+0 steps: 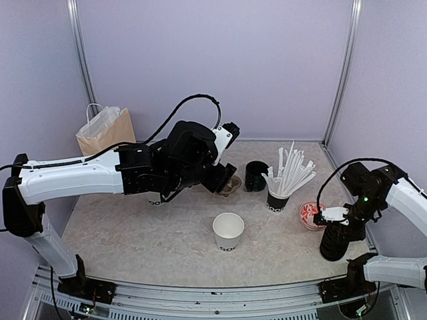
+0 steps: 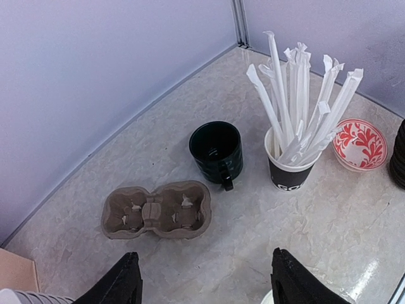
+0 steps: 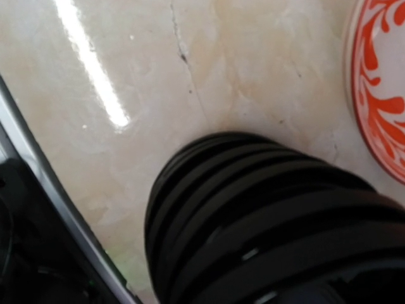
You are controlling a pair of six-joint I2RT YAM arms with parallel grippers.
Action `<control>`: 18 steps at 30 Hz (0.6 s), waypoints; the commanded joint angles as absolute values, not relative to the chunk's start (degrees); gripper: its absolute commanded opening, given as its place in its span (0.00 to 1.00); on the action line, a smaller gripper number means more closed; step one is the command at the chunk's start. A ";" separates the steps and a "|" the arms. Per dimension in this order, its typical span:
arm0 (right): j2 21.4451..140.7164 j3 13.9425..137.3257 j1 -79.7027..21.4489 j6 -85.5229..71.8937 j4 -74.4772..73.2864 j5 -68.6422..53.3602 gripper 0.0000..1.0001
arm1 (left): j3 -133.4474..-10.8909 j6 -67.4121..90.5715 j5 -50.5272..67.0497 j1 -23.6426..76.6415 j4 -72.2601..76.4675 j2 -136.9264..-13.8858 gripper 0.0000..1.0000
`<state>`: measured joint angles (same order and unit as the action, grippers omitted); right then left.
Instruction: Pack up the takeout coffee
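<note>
We judge the lidless white tapered paper cup (image 1: 228, 231), upright mid-table toward the near edge, light and easily crushed, so we would pinch its wall gently below the rim with our left gripper (image 2: 204, 269), spread wide and empty; whether the right gripper (image 1: 333, 223) is clenched we cannot tell.

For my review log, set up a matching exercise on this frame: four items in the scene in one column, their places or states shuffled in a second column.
Column one:
1. paper bag
2. white paper cup
3. red-patterned dish
4. cardboard tray

Column two:
A. empty, left of the black mug
B. far-left corner
C. lidless, near the middle front of the table
D. right of the straw-filled cup

Pairs: 1-B, 2-C, 3-D, 4-A
</note>
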<state>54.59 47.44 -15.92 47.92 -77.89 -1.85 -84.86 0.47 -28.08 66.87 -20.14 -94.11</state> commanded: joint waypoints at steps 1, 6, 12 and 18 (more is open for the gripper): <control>55.14 49.22 -15.29 47.11 -78.30 -1.69 0.27 | -84.05 -1.69 -30.27 67.79 -19.11 -93.21 0.68; 55.47 51.02 -15.29 46.91 -78.97 -2.20 0.22 | -84.18 -2.16 -30.74 68.07 -19.38 -93.49 0.68; 55.70 50.67 -15.29 47.19 -78.93 -2.54 0.17 | -84.09 -2.77 -31.37 68.46 -19.64 -93.85 0.68; 55.98 50.36 -15.29 47.38 -78.93 -3.00 0.13 | -84.30 -3.16 -32.06 68.73 -20.05 -94.63 0.68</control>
<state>55.68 49.80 -15.92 47.46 -78.17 -1.93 -84.79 -2.04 -30.70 68.25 -20.16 -94.13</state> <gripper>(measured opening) 0.144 0.683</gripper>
